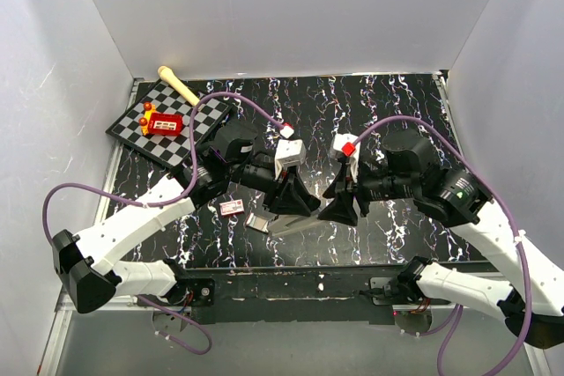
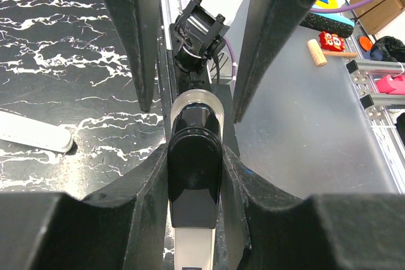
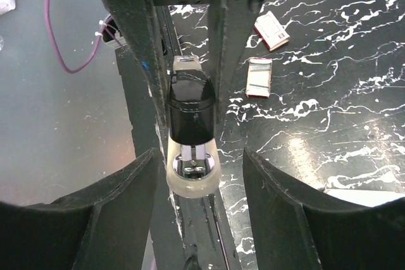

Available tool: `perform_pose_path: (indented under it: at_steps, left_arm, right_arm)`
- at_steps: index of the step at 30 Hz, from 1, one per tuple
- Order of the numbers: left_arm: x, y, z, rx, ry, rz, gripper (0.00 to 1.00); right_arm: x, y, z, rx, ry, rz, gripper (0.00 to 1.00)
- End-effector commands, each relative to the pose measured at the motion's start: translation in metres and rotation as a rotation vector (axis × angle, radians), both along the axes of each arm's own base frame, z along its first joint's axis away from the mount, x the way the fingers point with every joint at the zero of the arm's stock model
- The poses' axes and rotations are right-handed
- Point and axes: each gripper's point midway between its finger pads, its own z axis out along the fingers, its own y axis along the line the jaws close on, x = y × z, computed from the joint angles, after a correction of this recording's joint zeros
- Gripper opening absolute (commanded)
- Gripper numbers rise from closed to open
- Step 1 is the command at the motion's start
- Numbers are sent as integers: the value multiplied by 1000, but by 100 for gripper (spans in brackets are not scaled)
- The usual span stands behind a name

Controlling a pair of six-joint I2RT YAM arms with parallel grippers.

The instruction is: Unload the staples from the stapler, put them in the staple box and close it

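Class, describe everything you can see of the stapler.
The stapler is slim, with a glossy black top cover, a translucent rounded nose and silver metal showing inside it. The left gripper clamps its black part from both sides; the right gripper stands open around the clear nose, a gap on either side.

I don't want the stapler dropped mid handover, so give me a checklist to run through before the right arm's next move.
1. Left gripper clamped on the stapler: ok.
2. Right gripper straddling the stapler's other end: ok.
3. Right fingers touching the stapler: not ok, gaps on either side.
4. Whether staples are inside: cannot tell.
5. Small boxes clear of the fingers: ok.
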Motion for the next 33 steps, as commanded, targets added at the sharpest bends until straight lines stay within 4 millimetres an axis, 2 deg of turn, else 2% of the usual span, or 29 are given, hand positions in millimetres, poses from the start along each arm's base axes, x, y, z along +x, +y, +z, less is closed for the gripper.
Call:
perform_pose_path:
  at_steps: [1,5,11,16,17,18,19,25,28,33]
  left_arm:
    - [-8,2,24,-82,-32,-38,0]
    - [-7,2,25,-84,-35,-27,0]
    - [-7,3,29,-99,-39,-17,0]
    - [-7,7,37,-129,-33,-10,0]
    - [-8,8,39,-136,-33,-15,0]
    - [-8,8,40,-141,-31,-19,0]
    - [-9,8,40,-143,-31,-23,0]
    - [-6,14,54,-192,-50,9,0]
    - [-2,18,63,-228,-63,41,0]
    - [7,22,76,-276,-85,110,0]
  right_arm:
    - [-5,12,22,61,-62,60,62]
    - [-10,16,20,61,-59,78,58]
    - [-13,21,15,43,-44,96,42]
    - [-15,19,8,31,-37,99,39]
    - [-16,19,6,29,-34,100,28]
    - [-16,19,6,29,-31,95,5]
    - [-16,19,4,28,-28,90,1]
    - [-28,9,-9,36,-3,86,1]
    - [-36,4,-32,29,56,79,1]
    - [-46,-1,-53,59,115,58,1]
